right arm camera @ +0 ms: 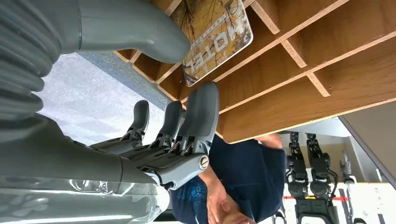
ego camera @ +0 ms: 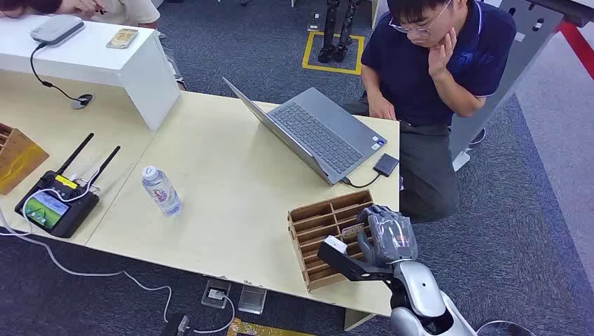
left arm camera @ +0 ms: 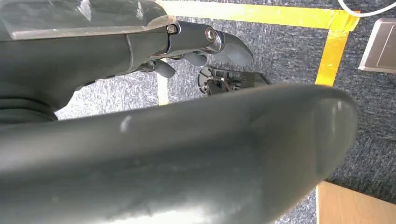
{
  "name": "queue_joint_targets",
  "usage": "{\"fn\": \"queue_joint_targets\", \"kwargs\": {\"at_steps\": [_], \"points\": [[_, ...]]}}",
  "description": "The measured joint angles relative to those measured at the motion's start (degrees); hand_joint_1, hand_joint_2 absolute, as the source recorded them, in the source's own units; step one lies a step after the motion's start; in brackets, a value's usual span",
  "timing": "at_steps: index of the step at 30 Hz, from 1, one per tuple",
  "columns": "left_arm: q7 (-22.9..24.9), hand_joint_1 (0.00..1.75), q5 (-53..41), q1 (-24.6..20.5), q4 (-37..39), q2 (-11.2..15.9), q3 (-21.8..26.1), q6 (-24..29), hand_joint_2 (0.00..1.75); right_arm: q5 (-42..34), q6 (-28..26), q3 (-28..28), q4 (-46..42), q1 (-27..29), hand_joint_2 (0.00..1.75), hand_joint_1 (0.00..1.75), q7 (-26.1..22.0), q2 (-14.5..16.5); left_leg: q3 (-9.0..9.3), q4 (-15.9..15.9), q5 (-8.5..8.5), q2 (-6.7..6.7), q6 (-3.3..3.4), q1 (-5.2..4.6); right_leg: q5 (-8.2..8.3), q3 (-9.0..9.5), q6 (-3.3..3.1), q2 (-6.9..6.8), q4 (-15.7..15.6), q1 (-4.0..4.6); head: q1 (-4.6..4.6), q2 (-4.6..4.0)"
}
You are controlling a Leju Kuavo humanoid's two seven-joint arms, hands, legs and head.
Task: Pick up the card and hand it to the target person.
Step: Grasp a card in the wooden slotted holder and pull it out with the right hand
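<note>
Down at the near right corner of the counter (ego camera: 224, 210), the right hand (ego camera: 389, 236) sits at the far-right end of the wooden rack (ego camera: 319, 224). The card (right arm camera: 215, 37), printed "HOTEL", stands in one of the rack's slots. The thumb (right arm camera: 135, 28) lies against one face of the card and the fingers (right arm camera: 198, 116) reach along the rack's edge on the other side, apart from the thumb; whether they pinch the card yet I cannot tell. The left hand (left arm camera: 205, 44) hangs over the carpet with its fingers held out, open and empty. A person (ego camera: 434, 77) sits beyond the rack, behind a laptop (ego camera: 319, 133). A bottle (ego camera: 161, 190) stands mid-counter.
</note>
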Motion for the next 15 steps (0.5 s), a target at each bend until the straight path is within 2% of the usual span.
{"fn": "queue_joint_targets", "kwargs": {"at_steps": [15], "points": [[0.0, 0.0, 0.08, 0.0, 0.0, 0.0, 0.0, -0.49, 0.0, -1.02, 0.01, 0.1, 1.52, -0.11, 1.75, 0.98, -0.68, 0.02, 0.0, 0.0, 0.0, 0.0, 0.0, 0.0, 0.0, 0.0, 0.0, 0.0, 0.0, 0.0, 0.0, 0.0]]}}
